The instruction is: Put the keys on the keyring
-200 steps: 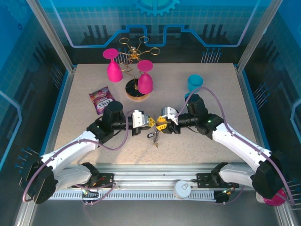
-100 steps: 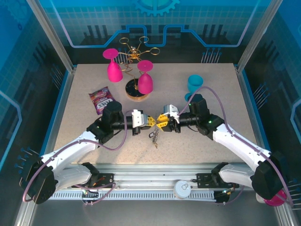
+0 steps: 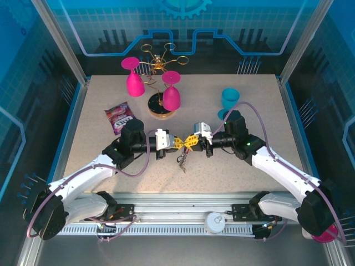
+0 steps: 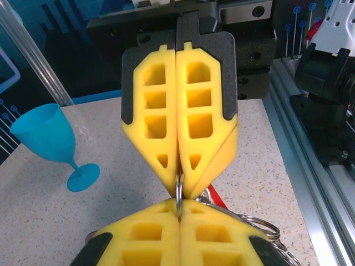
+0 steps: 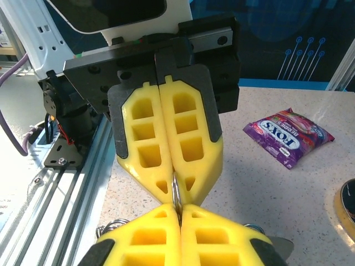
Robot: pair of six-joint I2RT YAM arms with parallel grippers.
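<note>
Meeting tip to tip, left pincer (image 3: 177,143) and right pincer (image 3: 190,142), both clenched on one keyring (image 4: 178,192), keys (image 3: 182,160) dangling below.

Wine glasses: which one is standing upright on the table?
The blue glass, at the right rear of the table, stands on its foot. The left pink glass and right pink glass hang upside down on the gold rack.

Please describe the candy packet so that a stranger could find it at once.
Find the gold wire rack near the far edge of the table. Left of its round base lies a purple packet, flat and printed, the only wrapper there.
</note>
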